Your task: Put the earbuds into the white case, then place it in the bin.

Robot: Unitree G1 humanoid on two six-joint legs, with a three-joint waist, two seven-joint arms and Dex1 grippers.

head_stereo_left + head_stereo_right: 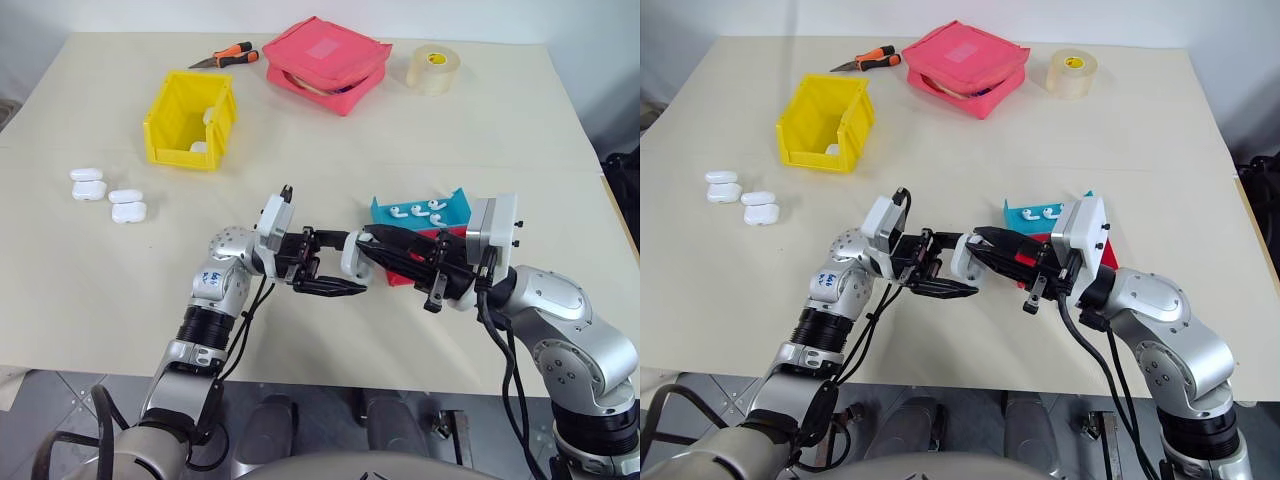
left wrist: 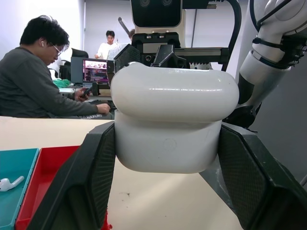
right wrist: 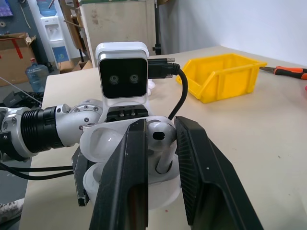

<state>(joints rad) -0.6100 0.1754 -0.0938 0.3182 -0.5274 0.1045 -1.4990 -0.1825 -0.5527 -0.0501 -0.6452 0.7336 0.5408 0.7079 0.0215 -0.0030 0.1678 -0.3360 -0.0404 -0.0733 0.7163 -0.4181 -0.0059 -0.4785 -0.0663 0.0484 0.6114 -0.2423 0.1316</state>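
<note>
Right wrist view shows the right end effector (image 3: 160,158) clamped on an earbud (image 3: 160,143), seating it in the white case (image 2: 172,120) gripped by the left end effector (image 1: 335,270); next comes release.

Between the two grippers and the yellow bin (image 1: 190,120) lies open table (image 1: 330,150), a free path toward the bin's cut-down front. Two spare cases (image 1: 108,196) sit left of that path, well apart from it. The blue and red tray (image 1: 425,215) crowds the right gripper (image 1: 372,240) from behind.
</note>
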